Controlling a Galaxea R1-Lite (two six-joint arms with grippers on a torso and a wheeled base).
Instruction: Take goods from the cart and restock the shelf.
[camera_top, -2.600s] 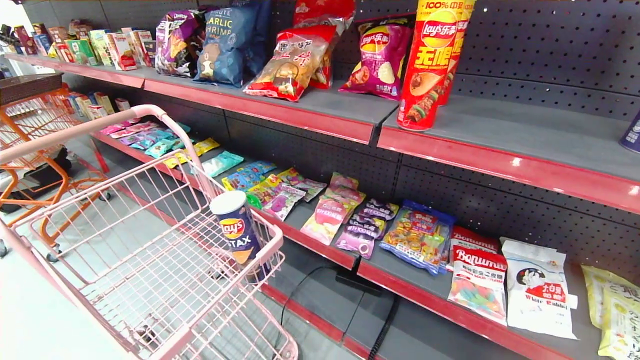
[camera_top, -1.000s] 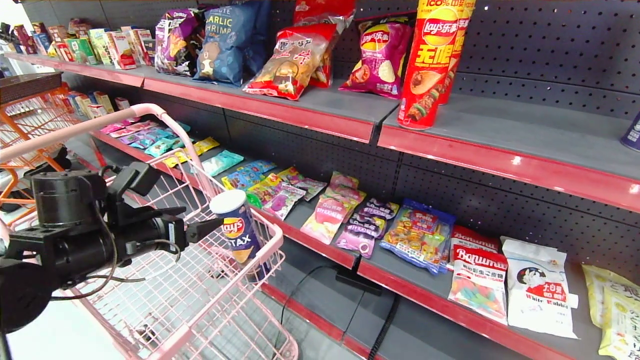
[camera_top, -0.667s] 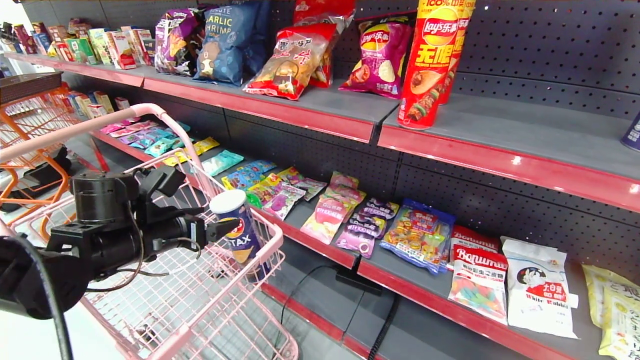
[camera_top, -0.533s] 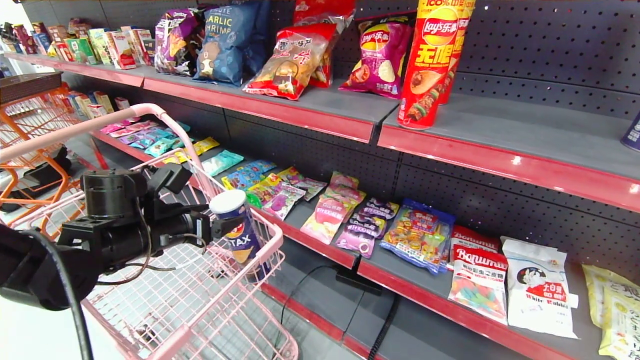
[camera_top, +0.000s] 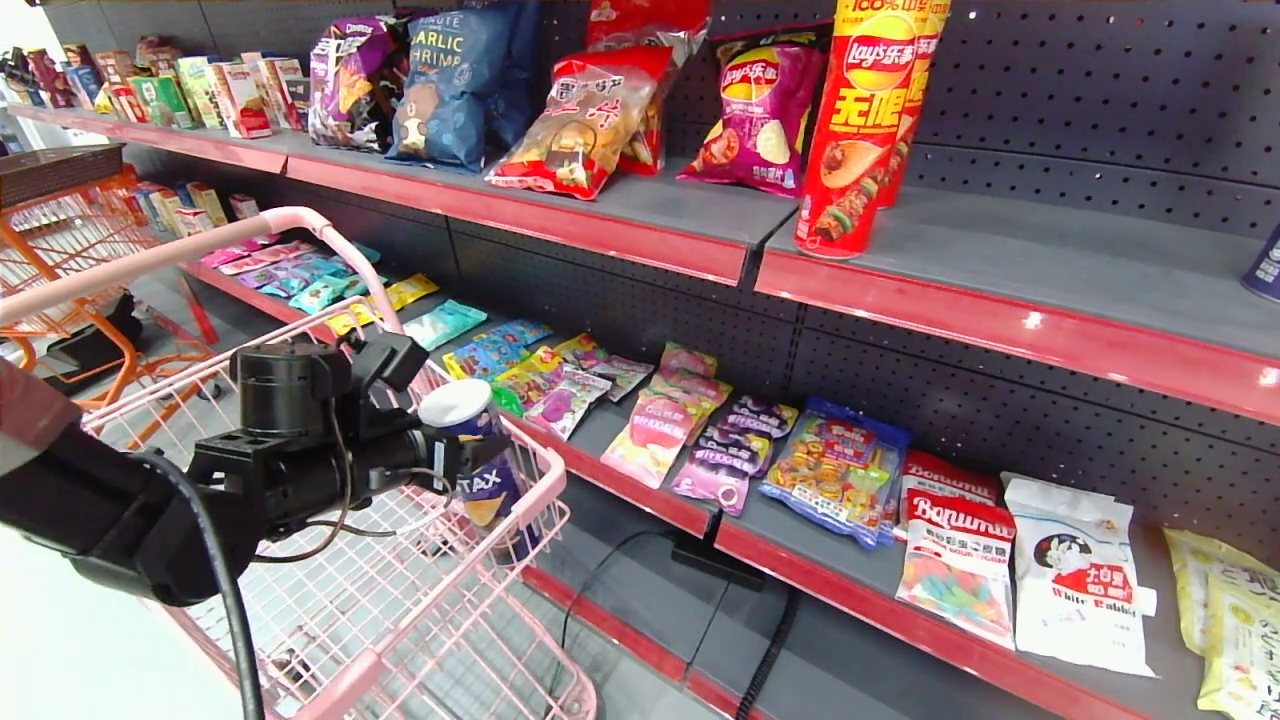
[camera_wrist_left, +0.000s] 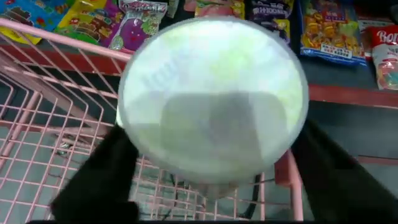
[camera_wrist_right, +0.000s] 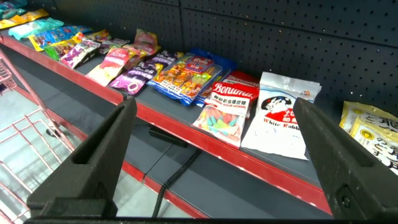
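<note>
The robot's left pincer (camera_top: 478, 452) sits level at the corner of the pink cart (camera_top: 300, 225), its fingers spread either side of an upright can of crisps (camera_top: 487, 492) and not yet clamped on it: the pick-up step. Next it should close squarely on the can and lift it clear of the wire rim towards the shelf (camera_top: 1050, 260) above, while the right pincer (camera_wrist_right: 212, 109) hangs spread and empty

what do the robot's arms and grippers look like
The left arm is matte black and bulky, with a cylindrical housing at the wrist and thin black cables looping beneath. The left gripper is black too. The right gripper has two plain black fingers, broad and narrowing toward the tips.
</note>
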